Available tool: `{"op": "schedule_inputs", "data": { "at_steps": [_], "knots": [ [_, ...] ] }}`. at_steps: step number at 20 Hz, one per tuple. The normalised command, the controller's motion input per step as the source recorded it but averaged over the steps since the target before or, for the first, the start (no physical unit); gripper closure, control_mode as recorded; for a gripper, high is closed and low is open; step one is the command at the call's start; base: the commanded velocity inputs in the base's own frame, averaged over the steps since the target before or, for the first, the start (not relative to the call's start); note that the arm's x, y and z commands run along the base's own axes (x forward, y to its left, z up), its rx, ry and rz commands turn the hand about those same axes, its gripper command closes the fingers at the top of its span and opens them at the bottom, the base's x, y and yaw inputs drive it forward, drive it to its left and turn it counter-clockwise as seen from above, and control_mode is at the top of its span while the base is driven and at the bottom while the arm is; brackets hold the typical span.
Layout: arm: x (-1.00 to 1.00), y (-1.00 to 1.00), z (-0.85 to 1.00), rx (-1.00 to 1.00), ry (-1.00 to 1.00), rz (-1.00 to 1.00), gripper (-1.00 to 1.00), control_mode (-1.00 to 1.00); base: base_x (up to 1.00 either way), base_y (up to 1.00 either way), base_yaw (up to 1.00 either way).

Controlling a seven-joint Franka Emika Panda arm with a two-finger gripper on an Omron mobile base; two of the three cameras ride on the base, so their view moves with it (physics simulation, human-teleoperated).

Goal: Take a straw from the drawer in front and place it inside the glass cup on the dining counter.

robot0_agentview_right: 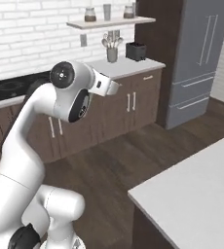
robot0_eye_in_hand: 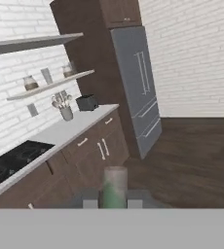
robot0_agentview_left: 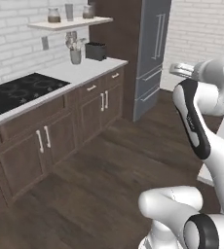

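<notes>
Overhead, two shelves [robot0_eye_in_hand: 46, 87] — two jars, one tumbler, one fridge [robot0_eye_in_hand: 136, 82] nearby.

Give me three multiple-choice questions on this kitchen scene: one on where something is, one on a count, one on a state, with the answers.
1. Where is the black toaster?
A) on the cooktop
B) on the floor
C) on the kitchen counter, beside the utensil holder

2. How many containers stand on the wall shelf?
A) three
B) one
C) five

3. How is the claw?
A) wide open
B) closed on a thick green straw
C) closed on a spoon

Answers:
1 C: the toaster sits on the counter next to the holder.
2 A: three stand in a row.
3 B: the hand view shows the green stick upright between the tips.
</notes>
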Motion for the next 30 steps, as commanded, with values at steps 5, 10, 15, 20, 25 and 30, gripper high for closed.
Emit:
{"op": "schedule_inputs", "data": {
  "at_steps": [5,10,15,20,25,30],
  "knots": [
    [0.0,0.0,0.0,0.0,0.0,0.0,1.0,1.0,0.86,1.0,-0.42],
    [0.0,0.0,0.0,0.0,0.0,0.0,1.0,1.0,1.0,0.89,-0.42],
    [0.0,0.0,0.0,0.0,0.0,0.0,1.0,1.0,1.0,0.77,-0.42],
    [0.0,0.0,0.0,0.0,0.0,0.0,1.0,1.0,1.0,0.74,-0.41],
    [0.0,0.0,0.0,0.0,0.0,0.0,1.0,1.0,1.0,0.46,-0.36],
    [0.0,0.0,0.0,0.0,0.0,0.0,1.0,1.0,1.0,0.26,-0.29]
  ]
}}
